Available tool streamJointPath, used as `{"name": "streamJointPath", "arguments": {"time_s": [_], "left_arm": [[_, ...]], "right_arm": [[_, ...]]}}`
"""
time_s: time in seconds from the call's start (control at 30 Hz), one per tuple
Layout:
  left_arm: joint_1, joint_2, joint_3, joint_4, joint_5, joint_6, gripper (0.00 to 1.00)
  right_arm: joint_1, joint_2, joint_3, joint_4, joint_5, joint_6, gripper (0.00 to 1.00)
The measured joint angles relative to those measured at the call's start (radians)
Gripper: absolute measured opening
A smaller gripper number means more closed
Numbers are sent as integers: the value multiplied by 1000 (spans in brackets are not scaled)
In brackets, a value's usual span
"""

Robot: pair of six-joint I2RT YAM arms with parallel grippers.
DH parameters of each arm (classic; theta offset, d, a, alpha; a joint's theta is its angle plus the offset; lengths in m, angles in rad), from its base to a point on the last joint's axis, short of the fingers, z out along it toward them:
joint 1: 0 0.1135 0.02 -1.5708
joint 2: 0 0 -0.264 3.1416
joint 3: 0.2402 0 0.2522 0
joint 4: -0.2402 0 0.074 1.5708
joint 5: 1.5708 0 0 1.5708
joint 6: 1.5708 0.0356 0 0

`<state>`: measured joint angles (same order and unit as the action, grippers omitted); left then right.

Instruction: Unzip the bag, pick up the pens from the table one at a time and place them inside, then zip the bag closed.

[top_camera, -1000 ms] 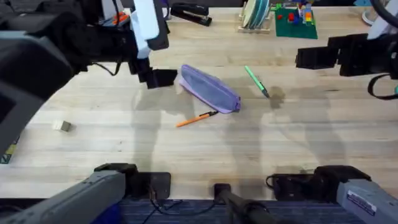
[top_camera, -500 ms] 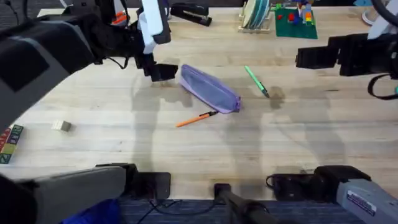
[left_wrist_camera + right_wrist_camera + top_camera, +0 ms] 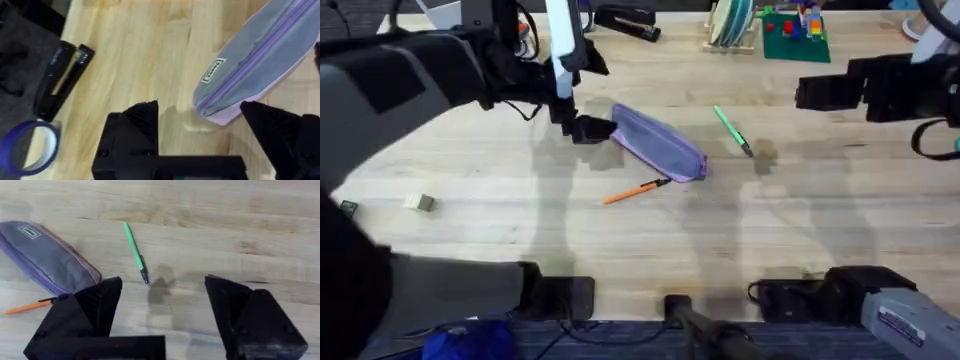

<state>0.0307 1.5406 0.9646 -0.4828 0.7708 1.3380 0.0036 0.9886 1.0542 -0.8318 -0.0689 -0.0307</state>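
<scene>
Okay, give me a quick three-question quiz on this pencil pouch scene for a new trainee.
1. True or false: the bag is already unzipped.
2. Which pen lies nearer the right claw: (a) the orange pen, (b) the green pen?
3. Fill in: the left claw is open at the bag's ____.

Key:
1. False; the zipper looks shut along the length seen in the left wrist view.
2. b; it lies on the table on the bag's right side, the orange one in front of the bag.
3. End, the far-left one.
</scene>
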Motion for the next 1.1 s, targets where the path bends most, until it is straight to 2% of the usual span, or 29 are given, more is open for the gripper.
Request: {"name": "streamJointPath", "arguments": {"time_s": [0.27,0.6,0.67,0.83,1.0,1.1], "left_arm": [[0,98,0,42,47,2,993],[0,155,0,61,134,2,991],[0,157,0,60,141,2,912],[0,157,0,56,161,2,538],[0,157,0,56,176,2,326],[0,157,0,52,176,2,151]], "right_arm": [[0,0,0,0,0,0,996],[0,0,0,0,0,0,996],[0,0,0,0,0,0,996],[0,0,0,0,0,0,996],[0,0,0,0,0,0,996],[0,0,0,0,0,0,996]]}}
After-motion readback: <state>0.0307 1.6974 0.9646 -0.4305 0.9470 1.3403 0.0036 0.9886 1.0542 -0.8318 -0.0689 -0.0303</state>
